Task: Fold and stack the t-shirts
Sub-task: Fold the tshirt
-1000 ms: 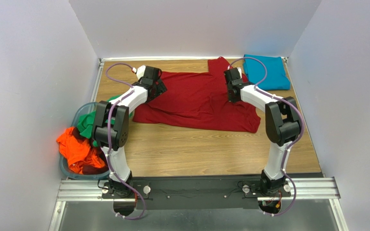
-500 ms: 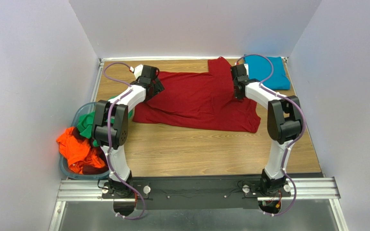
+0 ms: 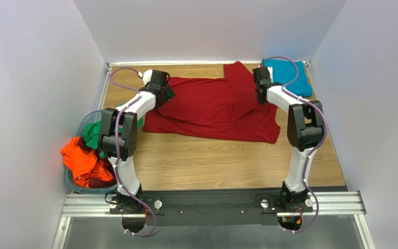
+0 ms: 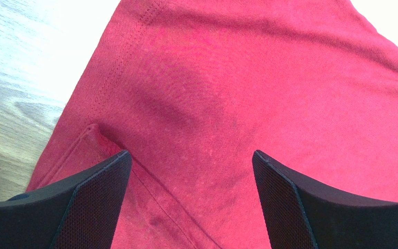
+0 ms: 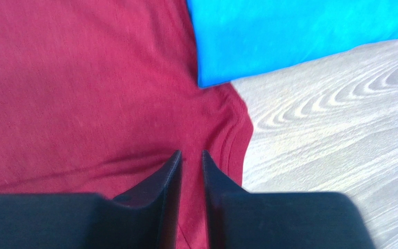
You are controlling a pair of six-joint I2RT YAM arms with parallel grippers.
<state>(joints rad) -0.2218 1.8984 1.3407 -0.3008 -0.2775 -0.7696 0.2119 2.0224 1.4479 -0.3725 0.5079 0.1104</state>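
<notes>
Plain colours, grained wood.
Dark red cloth t-shirt (image 3: 214,106), teal-blue cloth t-shirt (image 3: 291,78), green cloth t-shirt (image 3: 92,133), orange cloth t-shirt (image 3: 80,158), pale-brown desk (image 3: 211,162).

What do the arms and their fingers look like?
The left arm and right arm have white links and black joint housings; a purple cable loops along each. The fingers are black and tapering; the left ones show a fine mesh texture.

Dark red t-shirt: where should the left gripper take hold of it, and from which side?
Probably the raised hem fold at the edge of the dark red t-shirt, coming down from above with the open left gripper. Elsewhere the cloth lies flat; this ridge beside the table offers something to pinch.
</notes>
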